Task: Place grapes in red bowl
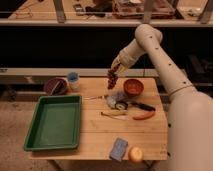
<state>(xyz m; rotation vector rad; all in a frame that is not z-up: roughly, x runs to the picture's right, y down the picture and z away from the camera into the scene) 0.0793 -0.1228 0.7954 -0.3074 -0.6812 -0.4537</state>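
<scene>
From my console, left to right: a green tray (54,122) sits on the left of the desk (97,137), with a dark maroon bowl (55,86) and a small blue cup (73,80) behind it near the back edge. The grapes (112,78) are a short, dark reddish-purple cluster of small round fruit — hanging in the air above the back middle of the desk, not touching it. My hand (116,67) is closed on the top of the bunch, which dangles below it. The red bowl (133,87) stands on the desk just right of the grapes and lower; the bunch is beside it, not over it. The pale arm (165,65) rises from the base at right, bends at a high elbow, then slopes down leftward to the hand.
</scene>
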